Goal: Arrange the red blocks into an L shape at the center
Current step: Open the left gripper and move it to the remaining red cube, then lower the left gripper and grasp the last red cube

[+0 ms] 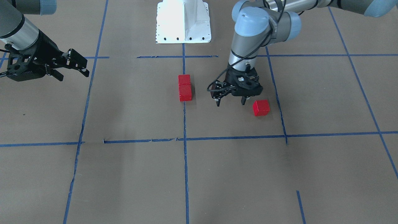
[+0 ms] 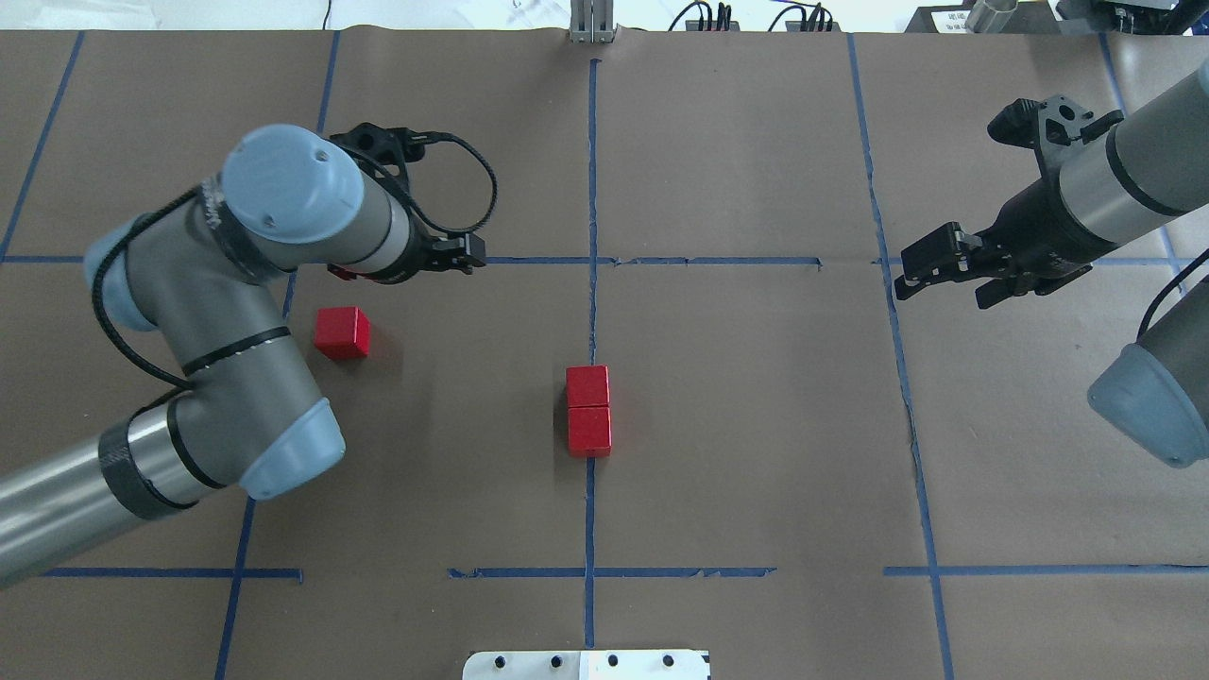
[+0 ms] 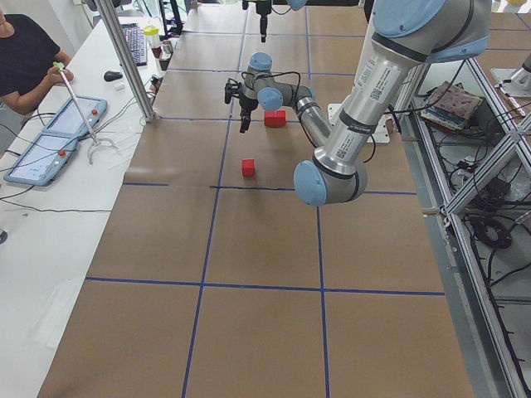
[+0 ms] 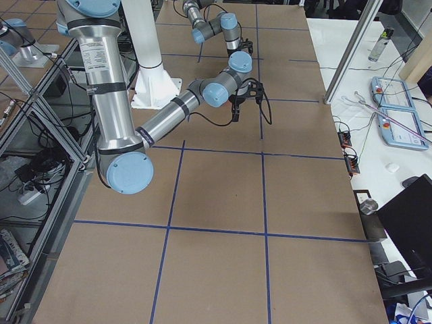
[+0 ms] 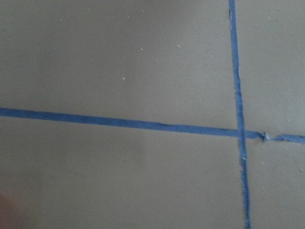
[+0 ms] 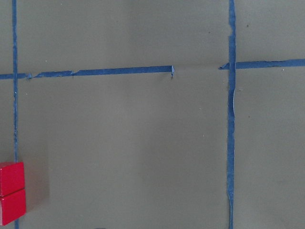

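Observation:
Two red blocks (image 1: 184, 88) sit touching in a straight line on the centre tape line; they also show in the overhead view (image 2: 588, 411) and the right wrist view (image 6: 11, 191). The third red block (image 1: 261, 107) lies alone on my left side, also seen in the overhead view (image 2: 342, 332). My left gripper (image 1: 231, 101) points down, open and empty. It hovers beside this block on its centre side and does not touch it. My right gripper (image 1: 73, 70) is open and empty, raised at the far right of the overhead view (image 2: 945, 274).
The white robot base plate (image 1: 183, 21) sits at the table's near edge behind the two blocks. Blue tape lines (image 2: 592, 236) divide the brown paper into grid cells. The left wrist view shows only paper and tape.

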`<state>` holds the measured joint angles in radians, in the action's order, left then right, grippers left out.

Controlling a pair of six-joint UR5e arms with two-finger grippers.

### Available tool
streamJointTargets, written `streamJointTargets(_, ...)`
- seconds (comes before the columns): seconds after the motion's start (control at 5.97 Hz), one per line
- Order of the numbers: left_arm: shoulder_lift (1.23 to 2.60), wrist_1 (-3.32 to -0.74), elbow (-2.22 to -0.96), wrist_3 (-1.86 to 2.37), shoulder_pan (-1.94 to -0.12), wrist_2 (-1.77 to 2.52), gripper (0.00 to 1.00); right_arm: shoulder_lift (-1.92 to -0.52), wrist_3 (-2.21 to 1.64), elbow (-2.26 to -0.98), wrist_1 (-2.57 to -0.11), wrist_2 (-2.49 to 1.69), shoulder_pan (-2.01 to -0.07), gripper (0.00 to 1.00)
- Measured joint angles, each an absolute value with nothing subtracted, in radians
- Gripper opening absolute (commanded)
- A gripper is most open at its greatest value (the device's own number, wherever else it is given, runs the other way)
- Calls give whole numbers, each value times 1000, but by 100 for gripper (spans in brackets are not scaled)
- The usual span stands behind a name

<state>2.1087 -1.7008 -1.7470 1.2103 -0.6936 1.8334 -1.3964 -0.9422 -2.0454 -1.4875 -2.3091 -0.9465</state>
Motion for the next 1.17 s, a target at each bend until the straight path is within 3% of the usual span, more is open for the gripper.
streamJointTargets(0.34, 2019, -1700, -1736, 1181, -769, 2018, 95, -1404, -942, -2038, -1487, -2302, -944, 100)
streamJointTargets(1.17, 2003, -1743, -1631, 1187, -760, 2056, 96, -1401, -939, -2036, -1486, -2303, -943, 100)
